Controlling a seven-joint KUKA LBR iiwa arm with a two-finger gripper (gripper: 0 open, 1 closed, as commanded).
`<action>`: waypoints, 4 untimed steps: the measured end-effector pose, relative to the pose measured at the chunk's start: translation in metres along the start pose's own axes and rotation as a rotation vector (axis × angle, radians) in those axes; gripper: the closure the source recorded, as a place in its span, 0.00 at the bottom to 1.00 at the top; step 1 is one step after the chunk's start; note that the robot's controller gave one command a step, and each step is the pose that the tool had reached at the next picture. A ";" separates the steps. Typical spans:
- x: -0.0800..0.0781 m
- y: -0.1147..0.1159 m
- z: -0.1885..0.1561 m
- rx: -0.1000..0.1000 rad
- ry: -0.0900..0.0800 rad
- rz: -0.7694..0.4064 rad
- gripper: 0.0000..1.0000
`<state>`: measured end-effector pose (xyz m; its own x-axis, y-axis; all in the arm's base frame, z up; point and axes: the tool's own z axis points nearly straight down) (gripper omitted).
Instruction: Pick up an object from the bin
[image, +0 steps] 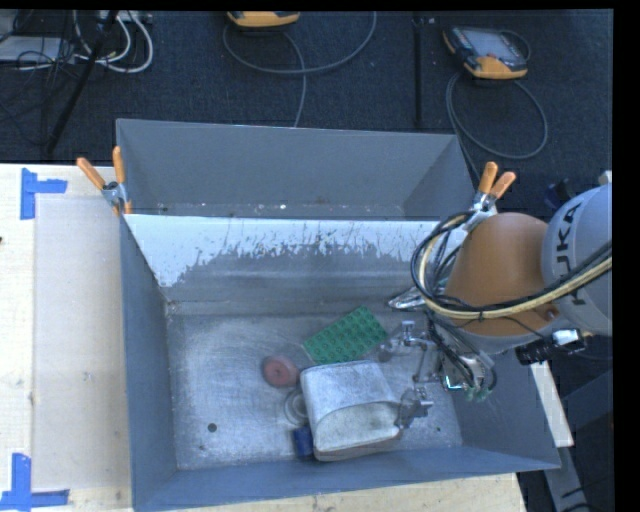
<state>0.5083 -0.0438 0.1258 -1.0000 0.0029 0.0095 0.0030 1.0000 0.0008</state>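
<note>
My gripper (408, 378) hangs low in the bin's right part, its two metal fingers spread open. One fingertip (390, 348) is by the green ribbed plate (345, 335). The other fingertip (413, 408) touches or nearly touches the right edge of a pale grey, rounded box-like thing (345, 410) lying at the bin's front middle. The space between the fingers holds nothing that I can make out. A small pink round thing (280, 372) lies on the floor to the left of the grey thing.
A blue piece (300, 441) pokes out under the grey thing's front left corner, with a clear ring (295, 404) beside it. The arm with its orange cover and cables stands over the bin's right wall. Bare floor stretches along the left side of the bin.
</note>
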 end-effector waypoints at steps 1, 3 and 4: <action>-0.050 0.047 0.044 0.013 0.008 -0.084 0.00; -0.084 0.037 0.044 -0.003 0.010 -0.125 1.00; -0.049 0.010 -0.075 0.005 -0.013 -0.511 1.00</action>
